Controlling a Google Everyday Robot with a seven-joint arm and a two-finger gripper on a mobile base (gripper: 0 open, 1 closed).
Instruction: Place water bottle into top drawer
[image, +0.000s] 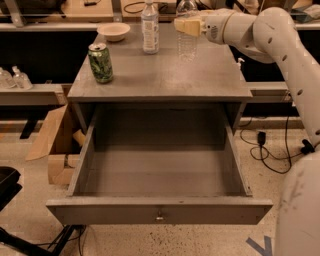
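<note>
There, the gripper clasped the water bottle by its upper body. The water bottle hung upright above the back right of the bench, near a labelled bottle. The drawer hung pulled open below, well apart from it, while a can and a bowl sat to the left.

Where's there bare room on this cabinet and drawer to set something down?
The open grey wooden top drawer is bare throughout. On the grey cabinet top, the front half from the green drink can to the right edge is free. The back is crowded: beige bowl, white-labelled bottle, and the gripper holding the clear ribbed water bottle.
</note>
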